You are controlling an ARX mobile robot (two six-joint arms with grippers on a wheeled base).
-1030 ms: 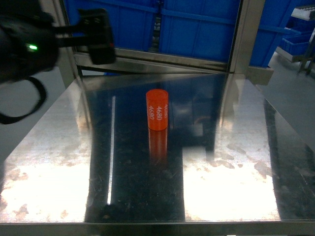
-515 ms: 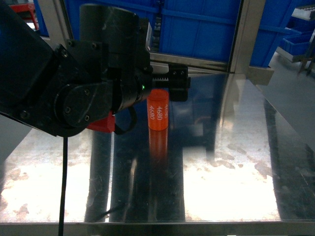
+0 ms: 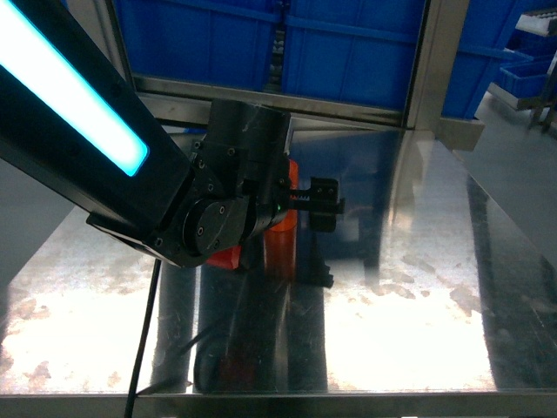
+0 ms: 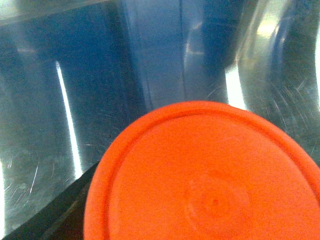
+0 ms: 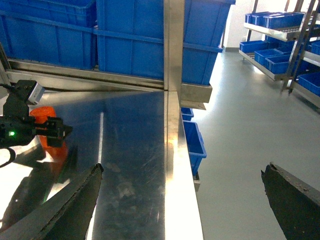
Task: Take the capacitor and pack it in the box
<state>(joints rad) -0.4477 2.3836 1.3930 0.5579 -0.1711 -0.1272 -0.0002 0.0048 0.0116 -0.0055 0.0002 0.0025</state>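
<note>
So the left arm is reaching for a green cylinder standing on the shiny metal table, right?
Not quite: the cylinder is orange, not green. The head view shows the left arm over it on the metal table, and the left wrist view shows its orange top.

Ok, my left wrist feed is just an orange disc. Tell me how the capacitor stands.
Observer: In the head view the capacitor stands upright on the steel table, mostly hidden behind the left arm.
Operator: Report the right claw.
Observer: The right claw is open, out by the table's right edge, well apart from the capacitor.
Operator: Find the box.
Observer: No box shows in any view; only blue crates stand behind the table.
</note>
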